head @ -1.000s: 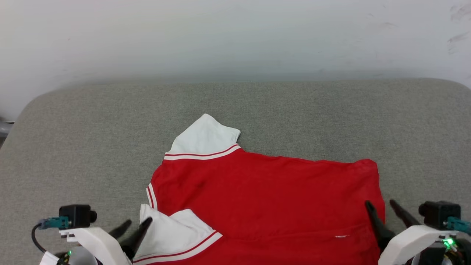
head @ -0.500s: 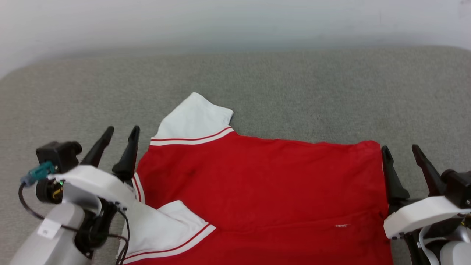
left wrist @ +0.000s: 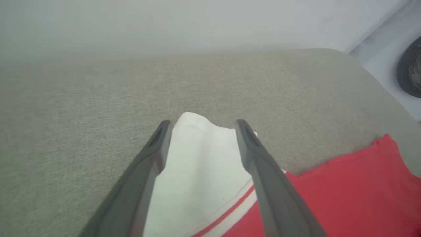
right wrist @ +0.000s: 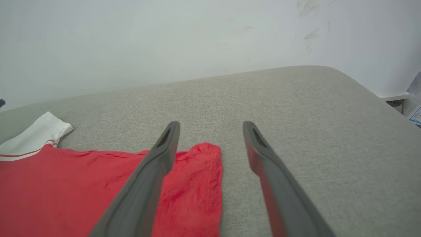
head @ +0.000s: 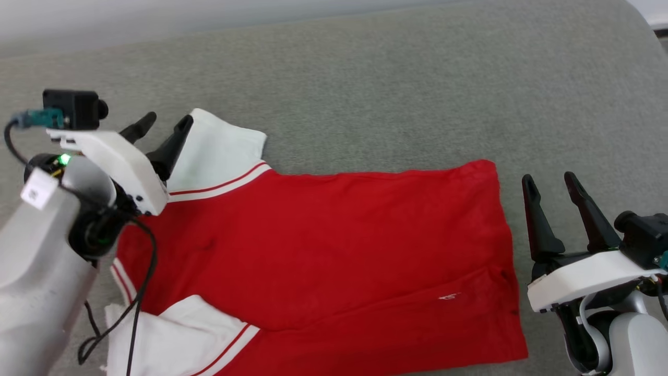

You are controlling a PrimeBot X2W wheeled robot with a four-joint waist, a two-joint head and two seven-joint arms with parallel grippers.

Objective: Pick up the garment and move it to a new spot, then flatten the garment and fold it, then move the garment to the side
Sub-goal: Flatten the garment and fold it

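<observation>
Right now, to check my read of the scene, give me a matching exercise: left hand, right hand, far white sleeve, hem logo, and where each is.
1. left hand
2. right hand
3. far white sleeve
4. hem logo

A. on red cloth near the garment right edge
B. open, over the grey cushion, right of the garment
C. open, above a white sleeve
D. spread flat at the garment's far left

Pairs: 1-C, 2-B, 3-D, 4-A

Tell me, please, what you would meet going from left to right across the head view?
The left gripper, jaws open → garment → its small white hem logo → right gripper, jaws open.
</observation>
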